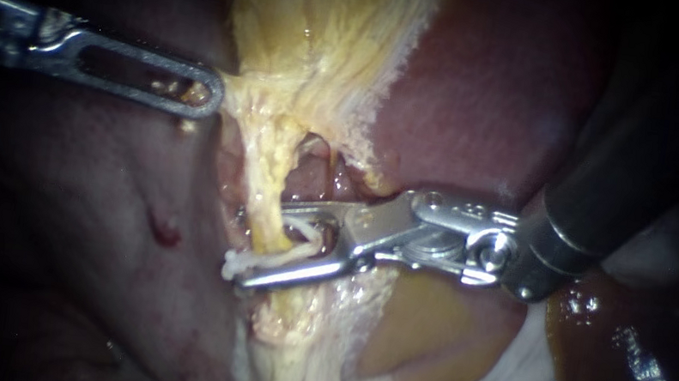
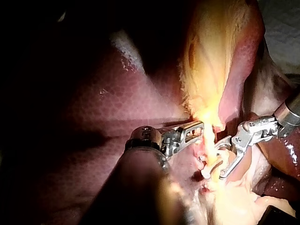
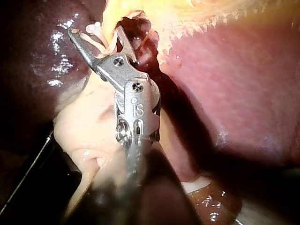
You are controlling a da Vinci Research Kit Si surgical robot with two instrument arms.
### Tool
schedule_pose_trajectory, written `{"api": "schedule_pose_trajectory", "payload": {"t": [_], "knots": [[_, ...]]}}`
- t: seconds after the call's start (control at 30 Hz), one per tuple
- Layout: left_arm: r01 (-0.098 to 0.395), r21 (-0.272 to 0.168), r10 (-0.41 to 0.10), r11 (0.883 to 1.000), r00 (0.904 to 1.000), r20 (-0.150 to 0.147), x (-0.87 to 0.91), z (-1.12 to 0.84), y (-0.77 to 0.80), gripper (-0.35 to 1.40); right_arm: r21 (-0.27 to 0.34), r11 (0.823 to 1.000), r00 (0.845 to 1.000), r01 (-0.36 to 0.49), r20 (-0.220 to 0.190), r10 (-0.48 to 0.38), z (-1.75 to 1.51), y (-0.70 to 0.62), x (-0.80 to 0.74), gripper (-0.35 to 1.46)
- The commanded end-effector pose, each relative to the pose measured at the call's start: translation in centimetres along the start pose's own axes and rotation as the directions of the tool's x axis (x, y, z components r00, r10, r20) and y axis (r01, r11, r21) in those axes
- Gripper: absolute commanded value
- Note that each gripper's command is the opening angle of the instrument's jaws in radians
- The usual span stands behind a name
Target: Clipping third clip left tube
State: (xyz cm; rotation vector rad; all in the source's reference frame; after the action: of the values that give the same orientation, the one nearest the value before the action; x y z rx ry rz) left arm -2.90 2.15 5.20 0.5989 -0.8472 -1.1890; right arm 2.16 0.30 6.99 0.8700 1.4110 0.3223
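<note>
"Which step were they on?"

"The clip wasn't closed yet. The right instrument (image 1: 264, 242) had its jaws wide apart, carrying an open white clip (image 1: 297, 250). They straddled the left tube (image 1: 270, 182) at its lower end."

"And the other one?"

"The left instrument (image 1: 211, 97) had its jaws closed on the yellow tissue (image 1: 303, 65) above and held it taut to its own side. I'd say the next move was a square squeeze across the tube, with both tips showing past it."
</note>
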Motion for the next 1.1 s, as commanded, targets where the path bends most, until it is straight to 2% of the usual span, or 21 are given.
{"api": "schedule_pose_trajectory", "payload": {"t": [0.03,0.3,0.47,0.67,0.97,1.1], "knots": [[0.0,-0.001,0.0,1.0,1.0,0.0,0.0,0.0,0.0,-0.35,0.0,1.0,1.0,0.001,-0.002,-0.001,0.02,0.01,0.0,0.49],[0.001,-0.002,-0.001,1.0,1.0,0.001,-0.01,0.02,-0.01,-0.35,0.006,1.0,1.0,0.008,-0.009,-0.008,0.1,0.07,-0.05,0.49],[0.001,0.0,-0.001,1.0,1.0,-0.001,-0.01,0.03,-0.02,-0.35,0.002,1.0,0.999,0.008,-0.049,-0.008,0.11,0.11,-0.02,0.5],[0.001,0.001,-0.001,1.0,1.0,-0.001,-0.01,0.03,-0.02,-0.35,-0.009,1.0,0.998,-0.013,-0.065,0.013,0.06,0.15,0.05,0.5],[0.001,0.001,-0.001,1.0,1.0,-0.001,0.0,0.03,-0.02,-0.35,0.007,0.999,0.994,-0.051,-0.099,0.051,-0.01,0.14,0.14,0.5],[0.001,0.001,-0.001,1.0,1.0,-0.001,-0.01,0.03,-0.01,-0.35,0.041,0.997,0.991,-0.062,-0.114,0.067,-0.01,0.1,0.13,0.5]]}}
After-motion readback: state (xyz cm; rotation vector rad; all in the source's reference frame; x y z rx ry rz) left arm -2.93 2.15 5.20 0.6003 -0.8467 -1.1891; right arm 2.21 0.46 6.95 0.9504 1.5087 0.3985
